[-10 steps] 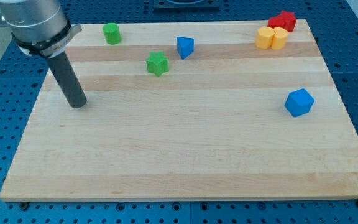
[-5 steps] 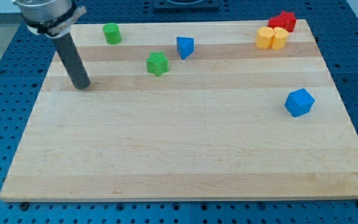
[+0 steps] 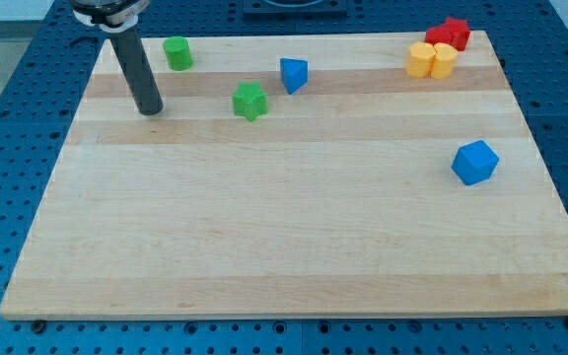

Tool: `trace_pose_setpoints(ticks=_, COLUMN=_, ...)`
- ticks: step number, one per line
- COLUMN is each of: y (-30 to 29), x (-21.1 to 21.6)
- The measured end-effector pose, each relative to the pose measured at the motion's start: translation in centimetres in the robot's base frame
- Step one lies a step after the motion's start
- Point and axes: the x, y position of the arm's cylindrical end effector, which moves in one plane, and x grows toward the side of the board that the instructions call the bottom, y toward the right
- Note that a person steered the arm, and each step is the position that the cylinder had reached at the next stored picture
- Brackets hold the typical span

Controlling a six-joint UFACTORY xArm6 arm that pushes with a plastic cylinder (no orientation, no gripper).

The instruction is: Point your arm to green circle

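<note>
The green circle block (image 3: pixel 177 53) stands near the board's top left. My tip (image 3: pixel 151 110) rests on the board below it and slightly to its left, apart from it. A green star block (image 3: pixel 249 101) lies to the right of my tip, with a gap between them. The dark rod rises from the tip toward the view's top left.
A blue triangular block (image 3: pixel 293 75) sits right of the green star. A blue cube (image 3: pixel 475 163) lies at the right. Two yellow blocks (image 3: pixel 431 60) and a red star block (image 3: pixel 449 34) cluster at the top right. The wooden board (image 3: pixel 284 247) lies on a blue perforated table.
My tip has moved up and to the right, from the board's left edge toward the green circle. No block has moved.
</note>
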Motion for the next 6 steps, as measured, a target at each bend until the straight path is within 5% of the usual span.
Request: trace_pose_setpoints(ticks=6, y=4.0, x=-2.2)
